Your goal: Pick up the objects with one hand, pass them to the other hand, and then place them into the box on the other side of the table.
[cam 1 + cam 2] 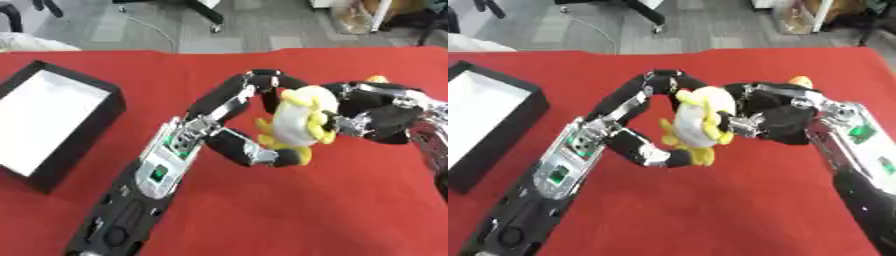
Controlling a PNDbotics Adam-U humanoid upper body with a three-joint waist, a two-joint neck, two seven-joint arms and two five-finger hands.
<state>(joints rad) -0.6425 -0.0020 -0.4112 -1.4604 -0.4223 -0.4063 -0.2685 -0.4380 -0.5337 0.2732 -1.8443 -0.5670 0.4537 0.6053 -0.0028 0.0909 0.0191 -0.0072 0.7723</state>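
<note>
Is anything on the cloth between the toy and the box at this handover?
Nothing visible. The yellow-and-white toy is held between the left hand and right hand, above bare red cloth. The black box lies open at the left.

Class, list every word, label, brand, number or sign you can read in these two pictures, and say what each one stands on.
None can be read.
Left hand: green and white panels on its forearm, no legible characters.
Right hand: green patches on its forearm, too blurred to read.
Yellow and white plush toy: no print visible.
Black box and red tablecloth: plain, no text.
</note>
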